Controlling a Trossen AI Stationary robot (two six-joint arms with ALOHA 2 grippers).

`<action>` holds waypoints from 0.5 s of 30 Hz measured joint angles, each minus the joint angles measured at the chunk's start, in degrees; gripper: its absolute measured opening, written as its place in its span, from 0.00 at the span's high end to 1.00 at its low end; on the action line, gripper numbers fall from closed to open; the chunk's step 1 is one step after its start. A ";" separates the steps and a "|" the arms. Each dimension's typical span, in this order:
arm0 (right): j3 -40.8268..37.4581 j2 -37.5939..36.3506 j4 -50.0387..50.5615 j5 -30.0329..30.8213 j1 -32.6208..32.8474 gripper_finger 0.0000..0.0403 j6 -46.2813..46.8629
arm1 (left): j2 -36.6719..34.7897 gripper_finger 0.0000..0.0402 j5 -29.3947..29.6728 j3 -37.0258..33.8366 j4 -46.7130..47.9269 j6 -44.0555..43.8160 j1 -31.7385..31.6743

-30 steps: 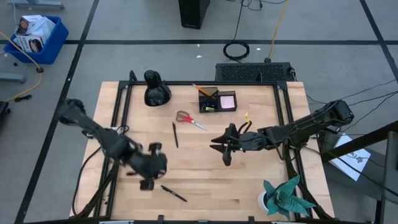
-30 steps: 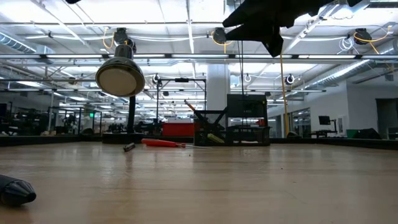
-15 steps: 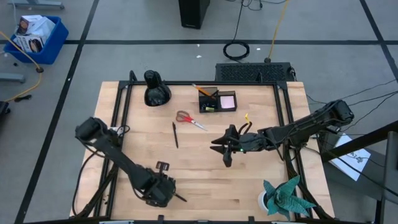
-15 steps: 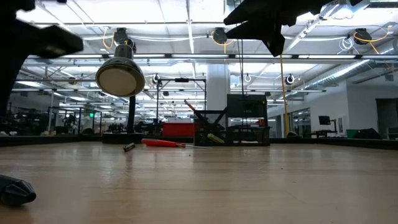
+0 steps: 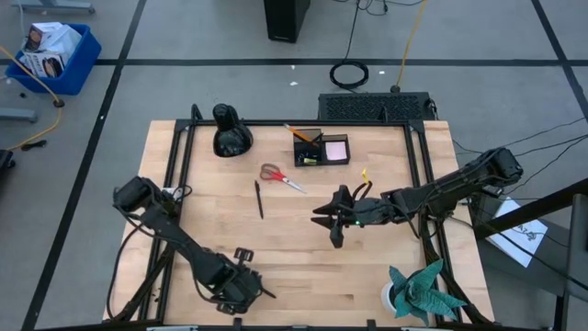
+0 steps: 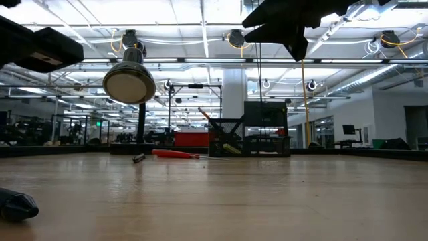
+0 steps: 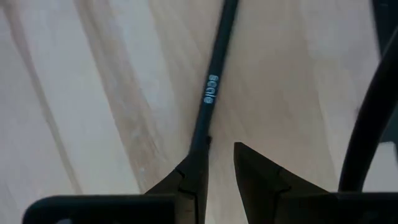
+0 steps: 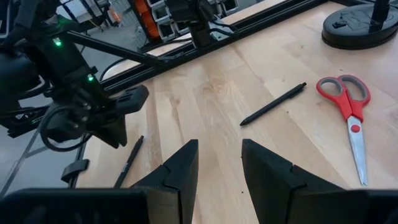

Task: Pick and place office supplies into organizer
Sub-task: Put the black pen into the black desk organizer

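My left gripper (image 5: 241,292) hangs low over a thin black pen (image 7: 214,81) lying flat near the table's near edge. Its fingers are open by a narrow gap (image 7: 214,163), and the pen's end runs beside one fingertip (image 7: 189,168). My right gripper (image 5: 333,221) hovers open (image 8: 217,158) above the table's middle, right of center. Red-handled scissors (image 5: 280,177) and a second black pen (image 5: 259,199) lie flat in the far half. The black organizer (image 5: 309,152) stands at the far edge with an orange pencil (image 5: 299,133) leaning in it and a pink sticky pad (image 5: 336,149) inside it. My left gripper comes down from above at the near pen's end (image 7: 200,140), which lies along one fingertip rather than between the two. Whether that finger touches the pen, I cannot tell. The pen lies flat on the table.
A rounded black lamp-like object (image 5: 230,131) stands at the far left. A teal paper plant (image 5: 423,290) sits at the near right corner. A small yellow bit (image 5: 364,172) lies right of the scissors. Bare wood spreads between the two grippers.
My left gripper has swung from the table's left middle toward the near edge and come down over the near pen, now covering most of it in the high view. The pen has stayed where it lay.
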State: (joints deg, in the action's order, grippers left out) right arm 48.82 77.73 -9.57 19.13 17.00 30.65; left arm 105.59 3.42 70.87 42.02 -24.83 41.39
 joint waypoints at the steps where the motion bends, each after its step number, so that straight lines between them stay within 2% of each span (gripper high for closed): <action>1: 0.00 0.00 0.03 -0.01 0.12 0.72 0.07 | 0.13 0.80 0.46 0.00 0.05 -0.41 -0.12; 5: 0.00 0.00 0.16 -0.01 0.36 0.72 0.04 | 0.20 0.80 1.49 -0.15 -0.02 -0.50 -0.27; 9: 0.00 0.00 0.20 -0.01 0.36 0.72 0.14 | 0.20 0.78 -0.99 -2.44 -2.24 0.31 -0.37; 15: 0.00 0.00 0.20 0.00 0.66 0.72 0.35 | 0.20 0.69 -1.90 -4.66 -2.15 -2.21 0.10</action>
State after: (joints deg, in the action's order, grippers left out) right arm 48.82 77.73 -9.37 19.12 17.66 31.00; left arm 105.80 1.52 66.22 39.86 -27.04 41.50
